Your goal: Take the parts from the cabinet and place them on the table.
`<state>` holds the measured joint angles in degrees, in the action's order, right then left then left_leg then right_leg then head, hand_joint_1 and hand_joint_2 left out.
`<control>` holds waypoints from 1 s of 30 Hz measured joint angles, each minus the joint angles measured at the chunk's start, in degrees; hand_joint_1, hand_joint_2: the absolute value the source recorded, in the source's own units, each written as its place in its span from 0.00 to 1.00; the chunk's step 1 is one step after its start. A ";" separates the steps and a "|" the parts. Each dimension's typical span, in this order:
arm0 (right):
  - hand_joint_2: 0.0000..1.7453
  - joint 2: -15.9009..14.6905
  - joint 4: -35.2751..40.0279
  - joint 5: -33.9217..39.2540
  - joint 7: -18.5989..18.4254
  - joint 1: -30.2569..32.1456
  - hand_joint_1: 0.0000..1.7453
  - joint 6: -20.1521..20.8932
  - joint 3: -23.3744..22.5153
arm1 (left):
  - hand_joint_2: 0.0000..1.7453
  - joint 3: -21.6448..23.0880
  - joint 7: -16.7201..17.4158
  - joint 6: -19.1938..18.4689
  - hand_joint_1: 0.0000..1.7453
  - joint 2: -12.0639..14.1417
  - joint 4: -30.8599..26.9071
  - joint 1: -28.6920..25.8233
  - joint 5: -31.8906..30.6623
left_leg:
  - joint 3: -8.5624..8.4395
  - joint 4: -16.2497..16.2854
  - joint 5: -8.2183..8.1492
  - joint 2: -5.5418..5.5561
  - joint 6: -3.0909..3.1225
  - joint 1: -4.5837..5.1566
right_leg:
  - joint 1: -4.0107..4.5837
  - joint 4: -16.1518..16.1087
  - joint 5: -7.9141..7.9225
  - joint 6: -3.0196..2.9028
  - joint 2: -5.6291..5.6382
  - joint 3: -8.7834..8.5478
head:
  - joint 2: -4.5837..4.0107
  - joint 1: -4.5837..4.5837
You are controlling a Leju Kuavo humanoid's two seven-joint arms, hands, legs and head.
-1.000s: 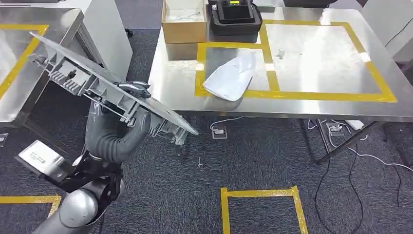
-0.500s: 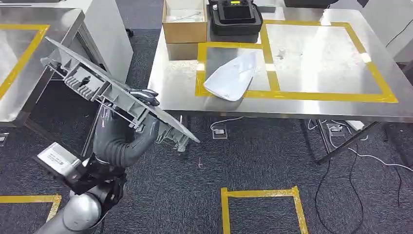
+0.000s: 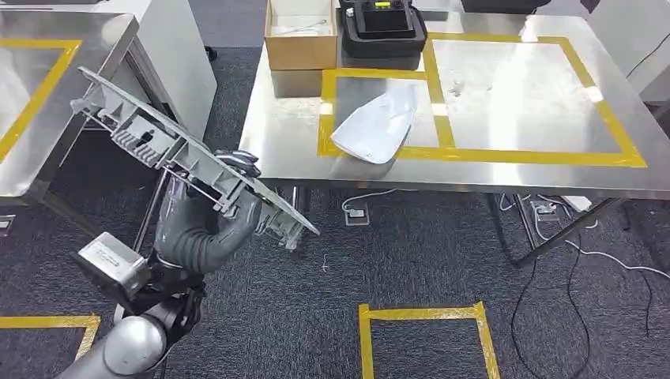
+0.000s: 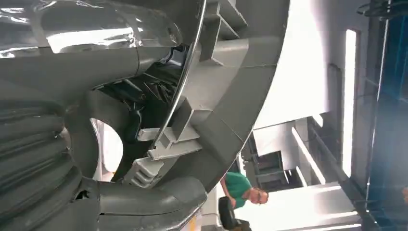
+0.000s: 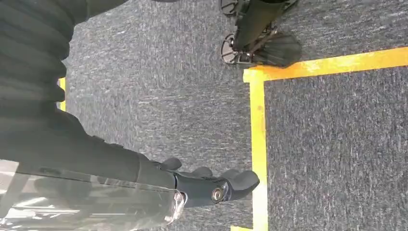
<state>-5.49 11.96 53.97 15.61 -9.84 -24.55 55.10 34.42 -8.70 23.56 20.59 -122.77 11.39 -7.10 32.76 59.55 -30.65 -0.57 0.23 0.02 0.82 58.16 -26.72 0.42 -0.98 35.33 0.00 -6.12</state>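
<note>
Left hand [image 3: 207, 225] now slightly lower, fingers gripping grey panel part [image 3: 178, 150]; right hand [image 5: 211, 187] empty, fingers loosely apart; no legible writing

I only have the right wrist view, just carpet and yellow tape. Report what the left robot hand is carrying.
Observer: The left robot hand grips a long grey ribbed panel, tilted, over the carpet and short of the table's edge.
Operator: Give me the table's state.
Observer: The steel table lies ahead; a white part rests in its left taped square.
Operator: Check the right square.
Observer: The right taped square holds no part.
</note>
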 joint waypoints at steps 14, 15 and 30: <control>1.00 0.26 -0.02 -2.47 -2.62 0.00 0.00 0.02 -0.02 | 1.00 -0.04 2.08 0.48 1.00 0.37 -2.34 3.14 -5.60 | -2.94 -1.50 -0.44 0.95 1.30 -0.32 | -1.01 12.05 -1.73 1.44 0.64 6.59 | 0.00 1.16; 1.00 0.26 -0.02 -2.87 -3.02 -0.17 0.00 0.02 0.00 | 1.00 -0.04 2.39 0.37 1.00 0.37 -2.58 4.13 -5.47 | -3.46 -1.50 -0.78 1.15 1.10 -0.32 | -0.98 7.15 1.15 1.13 0.65 4.38 | 0.00 1.22; 1.00 0.61 0.00 -5.23 -4.28 -2.12 0.00 0.44 0.02 | 1.00 -0.13 4.33 -0.65 1.00 0.42 -3.76 14.26 0.19 | -4.09 -2.13 -1.75 0.65 -0.43 -0.04 | -0.64 0.37 1.14 -0.16 1.55 1.17 | 0.00 1.79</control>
<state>-4.87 11.96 48.74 11.32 -11.96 -24.11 55.12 34.29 -4.37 22.91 21.00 -126.53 25.65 -6.91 28.67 57.43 -32.40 0.08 -0.20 -0.03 0.18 58.53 -25.58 0.26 0.57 36.51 0.00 -4.33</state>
